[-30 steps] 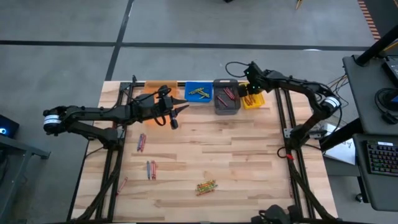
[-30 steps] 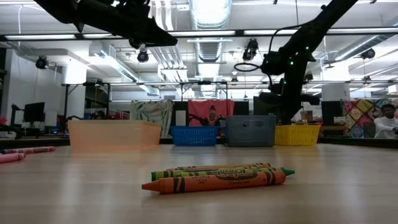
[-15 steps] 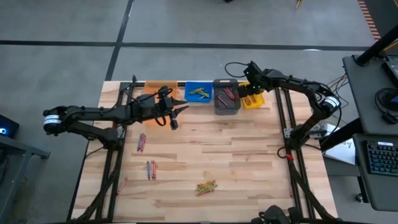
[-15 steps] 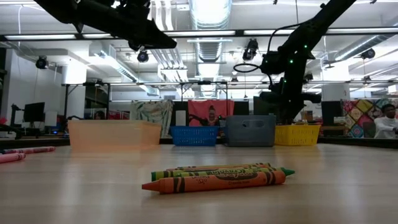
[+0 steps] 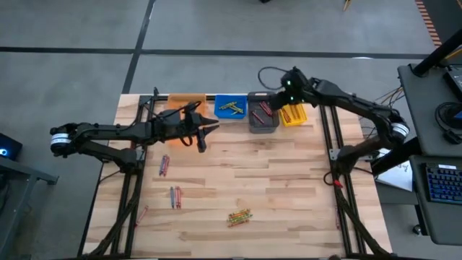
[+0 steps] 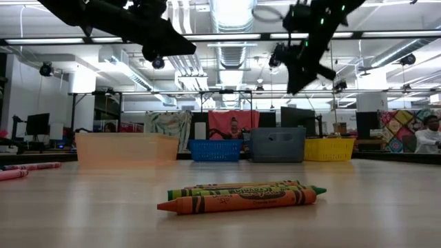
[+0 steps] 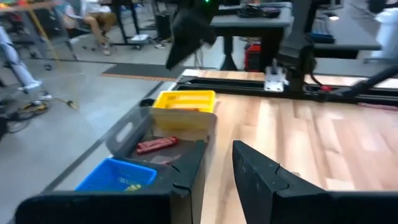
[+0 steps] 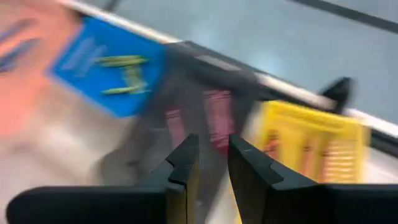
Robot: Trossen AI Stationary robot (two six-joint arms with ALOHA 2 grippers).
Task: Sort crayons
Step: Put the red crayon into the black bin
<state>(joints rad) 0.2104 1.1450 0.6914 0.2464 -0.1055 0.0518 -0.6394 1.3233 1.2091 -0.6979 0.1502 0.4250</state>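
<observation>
Crayons lie loose on the wooden table: a red and blue group (image 5: 164,165), another (image 5: 175,195), a green and orange bundle (image 5: 240,216) that is nearest in the low view (image 6: 241,195), and one red crayon (image 5: 143,213). At the far edge, green-yellow crayons lie in the blue bin (image 5: 231,107), red ones in the grey bin (image 5: 263,114) and orange ones in the yellow bin (image 5: 292,115). My right gripper (image 5: 277,102) hangs high over the grey and yellow bins, open and empty (image 8: 213,158). My left gripper (image 5: 208,130) hovers open and empty beside the orange bin (image 5: 185,102).
The four bins stand in a row along the table's far edge (image 6: 275,145). The metal frame rails (image 5: 328,144) run down both sides of the table. The middle of the table between the bins and the loose crayons is bare wood (image 5: 267,173). People show in the room behind.
My right gripper has risen well above the bins and moved from over the yellow bin toward the table's left, now over the grey bin's edge, tipping as it went. My left arm has kept still. The crayons on the table have not moved.
</observation>
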